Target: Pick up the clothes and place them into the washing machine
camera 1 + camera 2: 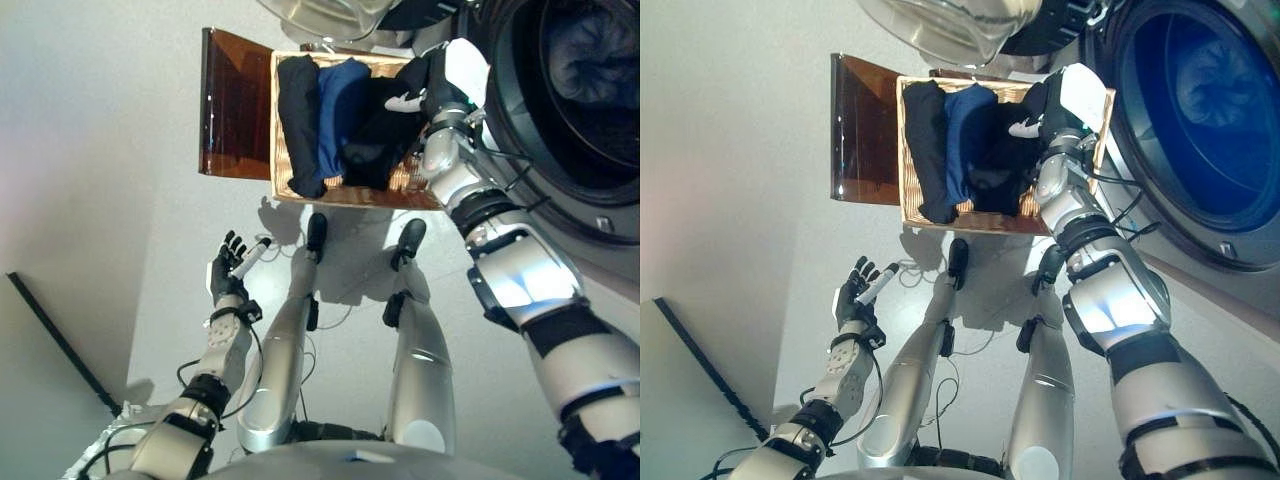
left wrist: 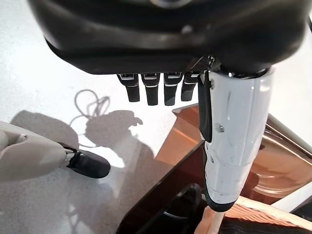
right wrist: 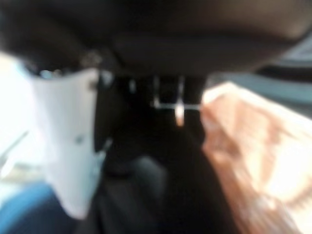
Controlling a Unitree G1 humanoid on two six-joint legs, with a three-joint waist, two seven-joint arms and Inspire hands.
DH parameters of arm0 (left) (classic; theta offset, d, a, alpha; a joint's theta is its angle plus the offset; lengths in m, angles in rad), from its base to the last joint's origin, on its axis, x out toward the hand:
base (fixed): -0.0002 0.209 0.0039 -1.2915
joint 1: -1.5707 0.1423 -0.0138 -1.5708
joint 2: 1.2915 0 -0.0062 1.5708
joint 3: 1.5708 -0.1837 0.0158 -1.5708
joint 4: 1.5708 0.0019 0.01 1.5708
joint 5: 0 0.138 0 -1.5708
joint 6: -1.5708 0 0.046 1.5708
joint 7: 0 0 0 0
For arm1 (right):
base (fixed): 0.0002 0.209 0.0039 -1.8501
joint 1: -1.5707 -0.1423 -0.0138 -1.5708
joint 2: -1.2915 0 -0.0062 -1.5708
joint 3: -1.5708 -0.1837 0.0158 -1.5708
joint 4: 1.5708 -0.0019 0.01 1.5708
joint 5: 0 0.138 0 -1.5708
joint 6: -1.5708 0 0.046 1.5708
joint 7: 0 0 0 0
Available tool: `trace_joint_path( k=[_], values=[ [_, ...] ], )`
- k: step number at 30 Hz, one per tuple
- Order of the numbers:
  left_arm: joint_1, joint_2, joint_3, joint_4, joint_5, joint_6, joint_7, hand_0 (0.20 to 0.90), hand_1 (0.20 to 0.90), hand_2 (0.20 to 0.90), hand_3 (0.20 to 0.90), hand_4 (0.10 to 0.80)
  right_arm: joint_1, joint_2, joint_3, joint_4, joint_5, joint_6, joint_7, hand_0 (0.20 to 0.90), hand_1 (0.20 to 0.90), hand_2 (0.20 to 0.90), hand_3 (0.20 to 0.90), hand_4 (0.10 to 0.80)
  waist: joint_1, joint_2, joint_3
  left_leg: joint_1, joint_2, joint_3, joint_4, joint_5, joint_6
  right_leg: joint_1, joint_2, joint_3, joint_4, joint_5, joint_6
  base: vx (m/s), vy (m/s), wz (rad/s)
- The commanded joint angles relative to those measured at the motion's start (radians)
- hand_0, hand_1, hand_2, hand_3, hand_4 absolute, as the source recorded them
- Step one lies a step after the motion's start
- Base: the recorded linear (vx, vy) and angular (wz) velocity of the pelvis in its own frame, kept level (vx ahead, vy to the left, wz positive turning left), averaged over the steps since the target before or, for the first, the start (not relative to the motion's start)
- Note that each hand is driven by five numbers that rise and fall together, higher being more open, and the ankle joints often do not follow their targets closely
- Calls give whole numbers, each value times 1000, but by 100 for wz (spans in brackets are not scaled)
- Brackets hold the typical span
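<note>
Two hands: left hand (image 1: pixel 228 268) hanging over bare floor, fingers straight and apart.
Right hand (image 1: pixel 432 88): reaching into basket's (image 1: pixel 282 160) right edge; finger state unclear.
Clothes (image 1: pixel 330 120): lying inside basket.
Writing: none readable.

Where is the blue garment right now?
In the eye views, the blue garment lies in the wicker basket on a brown stand ahead, between a black garment on its left and dark clothes by the right hand.

black and blue clothes (image 1: pixel 340 115) — tan woven basket (image 1: pixel 285 180)
</note>
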Motion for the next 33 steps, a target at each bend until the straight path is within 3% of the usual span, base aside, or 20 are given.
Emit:
trace_joint_path(
  k=[1,13,15,16,17,18,22,33],
  values=[
    [23,36,50,50,17,-47,30,900,900,900,900,800,-94,-48,-38,-112,47,-95,-102,200,200,200,200,300,-7,-19,-10,53,-39,79,-9,-61,-62,49,-8,77,66,-105,48,13,2,-4],
    [35,31,73,78,15,-40,19,900,900,900,900,800,19,-110,-158,-254,159,-161,-121,200,200,200,200,300,-31,-33,-10,123,-41,85,-9,-75,-52,113,-4,90,65,-109,46,8,0,-2],
    [40,29,71,72,12,-40,14,900,900,900,900,800,57,-113,-211,-272,252,-203,-118,200,200,200,200,300,-35,-31,-10,131,-41,84,-9,-77,-51,121,-4,90,66,-112,46,0,0,0],
    [49,29,66,62,0,-39,5,900,900,900,900,800,104,-96,-269,-276,419,-272,-94,200,200,200,200,300,-39,-28,-10,136,-41,84,-9,-79,-49,125,-5,93,68,-116,46,0,0,0],
    [50,29,66,61,0,-38,5,900,900,900,900,800,105,-97,-269,-276,421,-273,-93,200,200,200,200,300,-38,-28,-10,136,-41,84,-9,-79,-49,125,-5,94,67,-115,46,30,-7,-3],
    [58,32,62,63,-14,-35,-9,900,900,900,900,800,140,-72,-318,-267,598,-341,-42,200,200,200,200,300,-41,-27,-10,145,-42,85,-9,-84,-50,133,-6,95,69,-125,46,11,-9,-3],
    [78,33,47,50,-44,-20,-46,900,900,900,900,800,193,-37,-389,-212,941,-429,88,200,200,200,200,300,-42,-17,-11,154,-46,88,-9,-91,-50,141,-5,101,66,-129,45,7,-3,-2],
    [101,5,18,86,-109,22,-115,900,900,900,900,800,232,89,-548,-233,1597,-546,326,200,200,200,200,300,-38,31,-29,153,-55,96,-9,-98,-54,140,-4,117,68,-143,41,1,0,-1]
  ],
)
